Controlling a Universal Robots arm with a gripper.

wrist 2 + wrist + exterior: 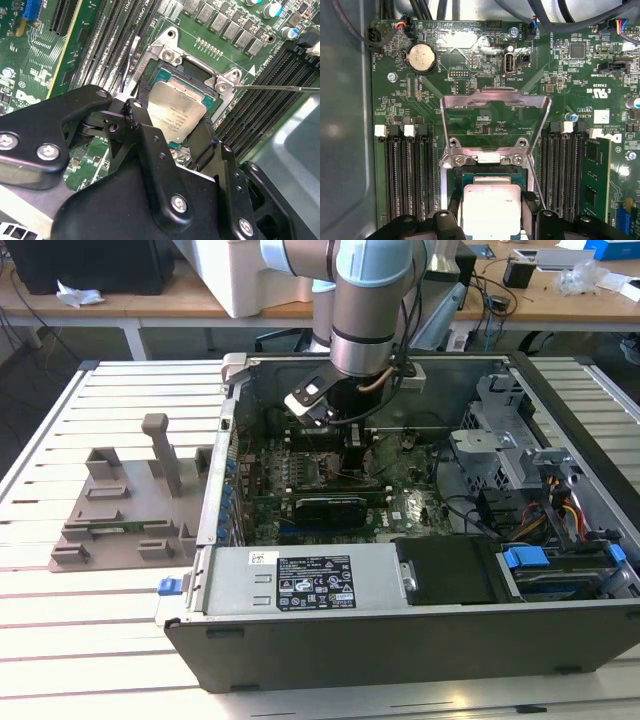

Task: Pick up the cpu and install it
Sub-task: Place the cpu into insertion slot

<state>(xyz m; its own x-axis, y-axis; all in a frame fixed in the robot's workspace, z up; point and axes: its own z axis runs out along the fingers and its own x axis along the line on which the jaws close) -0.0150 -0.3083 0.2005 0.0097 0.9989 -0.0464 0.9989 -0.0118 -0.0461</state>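
Silver cpu (176, 111): sat squarely over the socket (169, 75) in both wrist views. We could not tell whether it was fully seated.
Load plate (485, 96): stood folded back, so the socket was open from above.
Gripper (174, 118): narrowed onto the cpu, one finger against each of two opposite edges. We judged this held the chip level.
Case (420, 640): lay on its side on the surface, presenting the motherboard (470, 50) upward to the arm.

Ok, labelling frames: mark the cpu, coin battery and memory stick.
cpu (491, 210), first wrist view, middle of silver top.
coin battery (422, 56), first wrist view, centre of face.
memory stick (596, 180), first wrist view, green board.
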